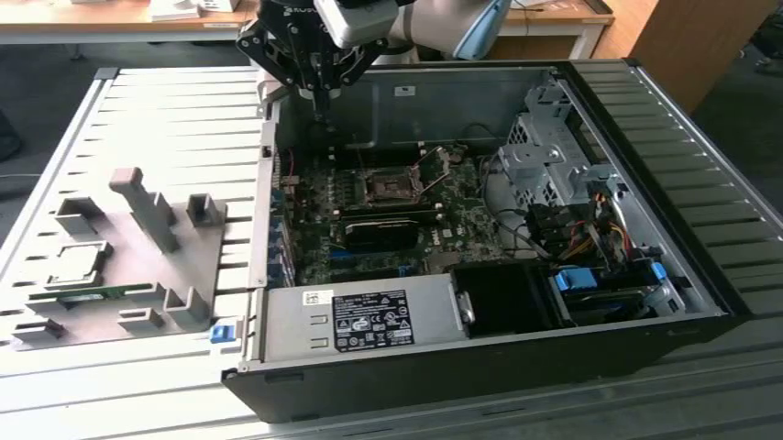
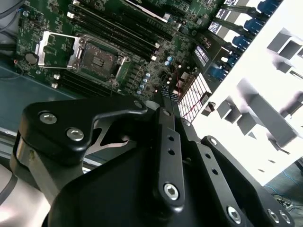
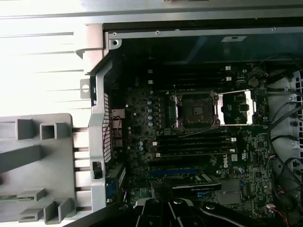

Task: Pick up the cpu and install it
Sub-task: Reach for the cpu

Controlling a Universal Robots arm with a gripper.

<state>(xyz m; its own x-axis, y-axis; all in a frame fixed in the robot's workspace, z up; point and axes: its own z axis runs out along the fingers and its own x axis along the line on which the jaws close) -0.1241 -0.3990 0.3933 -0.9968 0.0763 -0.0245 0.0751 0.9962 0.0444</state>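
Likely a lab: slatted workbench (image 1: 171, 115), opened computer case (image 1: 514, 367).

One robot arm (image 1: 428, 23) carries one pair of jaws. Below them lies one open computer case (image 1: 490, 385) holding one motherboard (image 1: 471, 211). The case also holds one processor socket (image 1: 389, 188) almost straight under the jaws, plus one power supply (image 1: 361, 321) and one drive cage (image 1: 545, 160) farther off. Well away from the jaws, one grey tray (image 1: 135, 266) on the one worktop (image 1: 171, 119) bears one cpu (image 1: 76, 266), one green memory stick (image 1: 80, 294) and several upright blocks.

The arm (image 1: 431, 22) holds its gripper (image 1: 322, 112) pointing straight down, closed to a narrow tip.
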